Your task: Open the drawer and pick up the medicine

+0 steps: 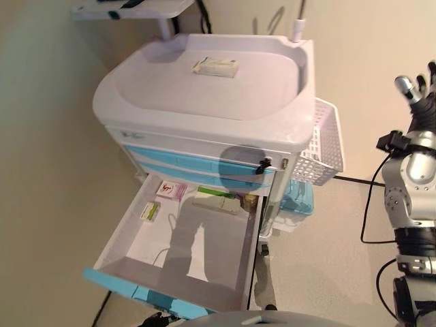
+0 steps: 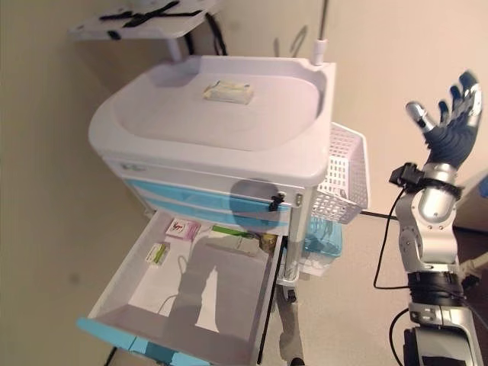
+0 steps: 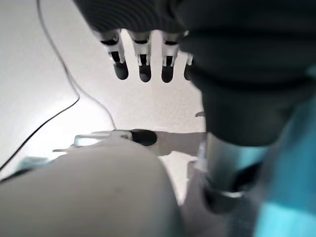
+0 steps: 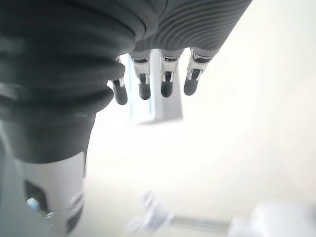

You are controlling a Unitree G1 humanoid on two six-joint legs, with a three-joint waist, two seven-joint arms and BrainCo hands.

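The cart's (image 1: 204, 102) bottom drawer (image 1: 136, 289) stands pulled out, with a blue front. At its back lie a pink box (image 1: 171, 189), a small green box (image 1: 150, 212), a long white and green box (image 1: 216, 202) and a small brown bottle (image 1: 251, 200). Another medicine box (image 1: 215, 67) lies on the cart's top. My right hand (image 2: 452, 122) is raised to the right of the cart, fingers spread, open and empty. My left hand (image 3: 143, 59) shows in the left wrist view and at the bottom edge of the left eye view, fingers straight, holding nothing, over the floor.
A white wire basket (image 1: 321, 146) hangs on the cart's right side, with a blue bin (image 1: 300, 197) below it. A wall runs close along the cart's left. A white shelf (image 1: 129, 8) stands behind the cart.
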